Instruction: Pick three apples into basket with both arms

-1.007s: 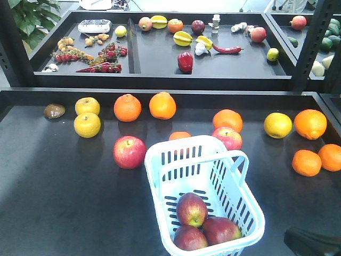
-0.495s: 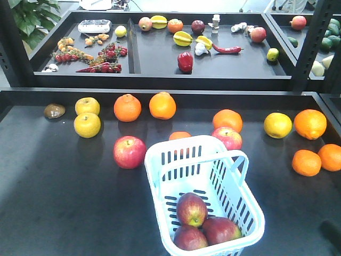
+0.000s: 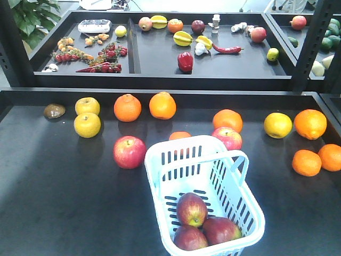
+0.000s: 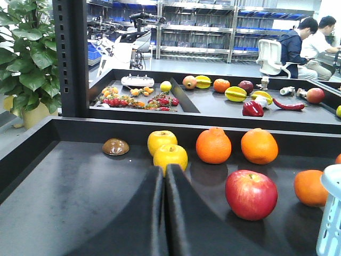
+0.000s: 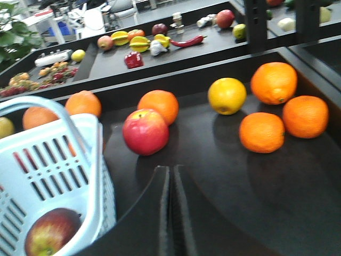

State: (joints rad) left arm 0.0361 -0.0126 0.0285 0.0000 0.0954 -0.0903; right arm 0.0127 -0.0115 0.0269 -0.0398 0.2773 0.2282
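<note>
The pale blue basket (image 3: 186,160) stands at the table's near middle and holds three dark red apples (image 3: 192,209), packed together at its near end. One of those apples (image 5: 50,232) shows through the basket (image 5: 53,154) in the right wrist view. No arm appears in the front view. My left gripper (image 4: 164,169) is shut and empty, low over the table to the left of the basket's edge (image 4: 331,213). To the right of the basket my right gripper (image 5: 171,169) is shut too, with nothing in it.
Two brighter red apples (image 3: 129,152) (image 3: 227,138) lie on the table beside the basket's far end. Oranges (image 3: 127,108) (image 3: 306,162), yellow fruits (image 3: 87,125) (image 3: 277,125) and a brown lump (image 3: 54,110) are scattered along the back and right. A raised ledge (image 3: 160,90) fronts the rear trays.
The dark shape of my right arm at the front view's bottom right corner shrank and has left that view. The basket and fruit have not moved.
</note>
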